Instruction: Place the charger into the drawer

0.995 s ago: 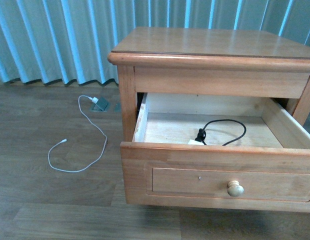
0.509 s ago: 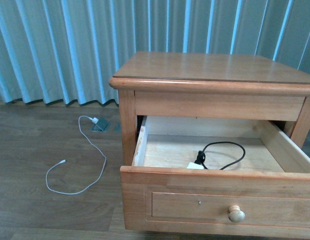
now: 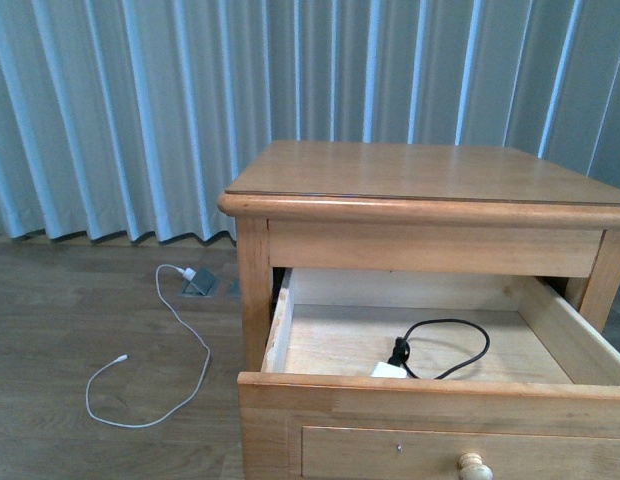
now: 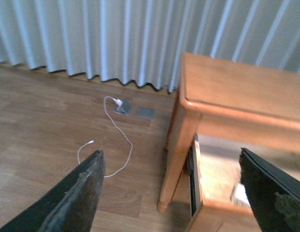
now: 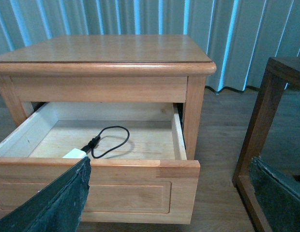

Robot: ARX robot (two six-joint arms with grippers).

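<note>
The charger, a small white box (image 3: 387, 370) with a looped black cable (image 3: 452, 343), lies inside the open drawer (image 3: 430, 405), near its front wall. The drawer's round pale knob (image 3: 474, 466) shows at the bottom edge of the front view. Neither arm shows in the front view. My left gripper (image 4: 170, 164) is open and empty, above the nightstand's left front corner; the charger shows as a white blur (image 4: 241, 194). My right gripper (image 5: 169, 169) is open and empty, in front of the drawer (image 5: 116, 188); the charger (image 5: 75, 153) shows beside one finger (image 5: 58, 203).
A long thin white cable (image 3: 160, 370) lies looped on the wooden floor left of the nightstand (image 3: 420, 175), running to a grey floor socket (image 3: 200, 283). Pale curtains (image 3: 140, 110) hang behind. A dark wooden frame (image 5: 259, 125) stands to the right of the nightstand.
The front view has tilted upward: the nightstand and drawer sit lower in the frame and more curtain shows. The charger lies in the same place in the drawer.
</note>
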